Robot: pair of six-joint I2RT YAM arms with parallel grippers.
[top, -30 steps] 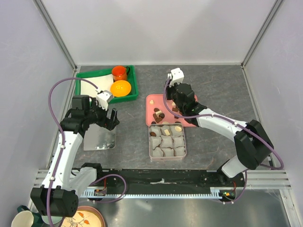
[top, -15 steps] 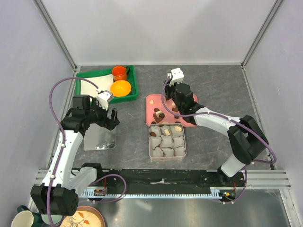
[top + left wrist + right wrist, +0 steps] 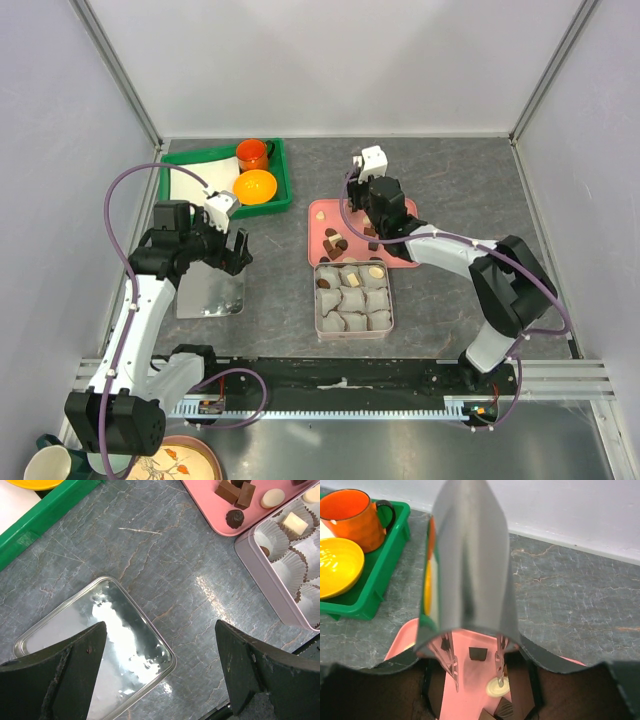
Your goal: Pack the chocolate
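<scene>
Dark brown and cream chocolate pieces (image 3: 337, 241) lie on a pink tray (image 3: 320, 212). A few more sit in the paper cups of the square tin (image 3: 353, 298). My right gripper (image 3: 375, 205) is over the tray and shut on metal tongs (image 3: 467, 565). The tong tips are apart, low over the tray. One tip is at a round cream piece (image 3: 498, 686), and a dark square piece (image 3: 478, 653) lies between the tips. My left gripper (image 3: 160, 675) is open and empty above a corner of the shiny tin lid (image 3: 75, 645).
A green tray (image 3: 225, 175) at the back left holds an orange mug (image 3: 252, 153), a yellow bowl (image 3: 254, 186) and a white sheet. The lid (image 3: 210, 293) lies left of the tin. White walls enclose the table.
My right gripper with the tongs has shifted slightly left over the pink tray. The left arm has not moved.
</scene>
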